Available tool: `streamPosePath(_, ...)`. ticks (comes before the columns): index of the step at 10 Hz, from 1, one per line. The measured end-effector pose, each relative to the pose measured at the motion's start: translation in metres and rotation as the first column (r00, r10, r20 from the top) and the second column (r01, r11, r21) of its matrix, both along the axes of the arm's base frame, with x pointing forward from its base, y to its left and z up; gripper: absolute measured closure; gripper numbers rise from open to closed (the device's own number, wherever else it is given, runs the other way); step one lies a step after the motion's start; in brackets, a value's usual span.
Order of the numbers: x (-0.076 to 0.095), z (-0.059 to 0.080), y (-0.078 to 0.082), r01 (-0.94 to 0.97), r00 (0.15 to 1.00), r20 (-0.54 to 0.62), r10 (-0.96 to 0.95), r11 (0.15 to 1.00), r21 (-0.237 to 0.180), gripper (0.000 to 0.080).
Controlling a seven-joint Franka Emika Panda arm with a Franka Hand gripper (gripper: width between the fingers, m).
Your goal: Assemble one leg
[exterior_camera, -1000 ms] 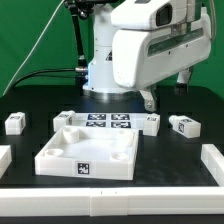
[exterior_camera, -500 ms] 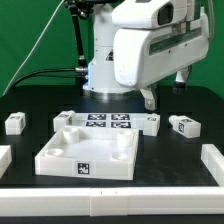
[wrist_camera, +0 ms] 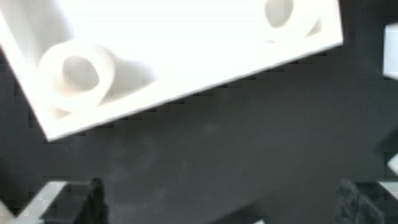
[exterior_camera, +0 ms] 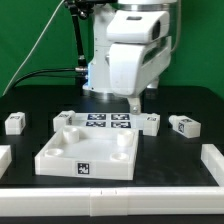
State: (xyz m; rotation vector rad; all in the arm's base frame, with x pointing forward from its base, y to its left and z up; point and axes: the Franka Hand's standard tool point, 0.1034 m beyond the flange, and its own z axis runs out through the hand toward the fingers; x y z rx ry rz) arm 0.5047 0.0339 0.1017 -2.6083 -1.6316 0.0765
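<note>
Two small white legs with tags lie on the black table, one at the exterior view's left [exterior_camera: 14, 122] and one at the right [exterior_camera: 183, 125]. Two more small white blocks sit at the ends of the marker board [exterior_camera: 108, 122], on the left [exterior_camera: 64, 118] and on the right [exterior_camera: 151, 122]. The large white tray [exterior_camera: 88, 150] with corner sockets lies in front. My gripper [exterior_camera: 136, 102] hangs above the bare table, to the right of the tray. In the wrist view the gripper [wrist_camera: 222, 200] is open and empty, its fingers [wrist_camera: 80, 196] wide apart over bare table beside the tray's corner [wrist_camera: 80, 75].
Low white pieces lie at the table's left edge [exterior_camera: 4, 158] and right edge [exterior_camera: 213, 160]. A white shape shows at the wrist view's edge [wrist_camera: 390, 50]. The robot base stands behind the marker board, before a green backdrop.
The arm's wrist and hand have swung toward the exterior view's left and turned. The gripper now hangs nearer the marker board's middle. The parts have not moved.
</note>
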Motion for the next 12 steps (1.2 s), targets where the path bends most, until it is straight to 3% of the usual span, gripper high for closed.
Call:
streamPosePath(3, 0.000, -0.001, -0.002, -0.013, 1.000, -0.002, 0.013, 1.000, 0.001, 0.0150)
streamPosePath(4, 0.000, -0.002, -0.010, -0.064, 0.998, 0.003, 0.064, 0.998, 0.005, 0.0150)
streamPosePath(5, -0.014, -0.011, -0.019, -0.127, 0.991, 0.036, 0.127, 0.992, 0.009, 0.0150)
streamPosePath(6, -0.043, -0.029, -0.024, -0.191, 0.980, 0.053, 0.190, 0.982, 0.008, 0.0150)
streamPosePath(9, -0.089, -0.066, -0.032, -0.279, 0.959, 0.059, 0.278, 0.960, 0.003, 0.0150)
streamPosePath(12, -0.092, -0.067, -0.035, -0.258, 0.965, 0.051, 0.258, 0.966, 0.004, 0.0150)
